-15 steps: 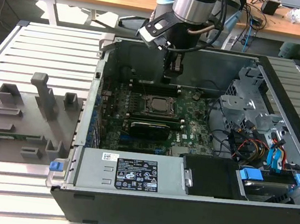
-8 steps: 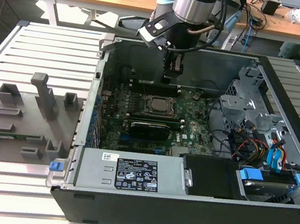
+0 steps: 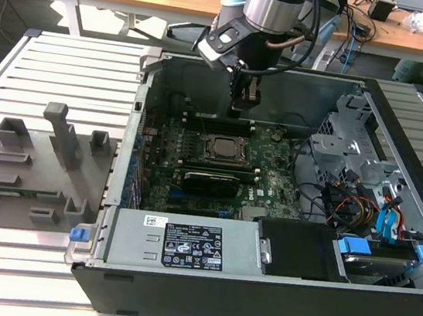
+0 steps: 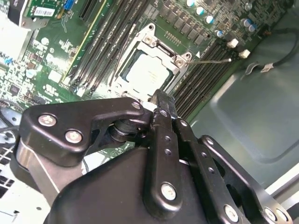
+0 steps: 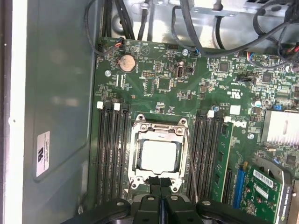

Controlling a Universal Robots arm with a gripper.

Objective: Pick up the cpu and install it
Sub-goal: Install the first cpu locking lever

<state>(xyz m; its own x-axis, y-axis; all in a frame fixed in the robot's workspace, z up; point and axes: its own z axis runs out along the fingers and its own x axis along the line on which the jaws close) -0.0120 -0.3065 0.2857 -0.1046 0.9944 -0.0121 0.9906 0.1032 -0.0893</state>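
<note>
Shiny silver square cpu (image 5: 159, 155) seated flat in metal socket frame (image 5: 159, 126) on green motherboard (image 5: 140, 60). Close by, matte black gripper (image 5: 160, 181), fingers pinched together, empty.

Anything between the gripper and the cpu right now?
Nothing visible. The flat silver-topped square cpu lies uncovered in its metal socket frame; the black gripper hangs above the frame's edge, open air between.
</note>
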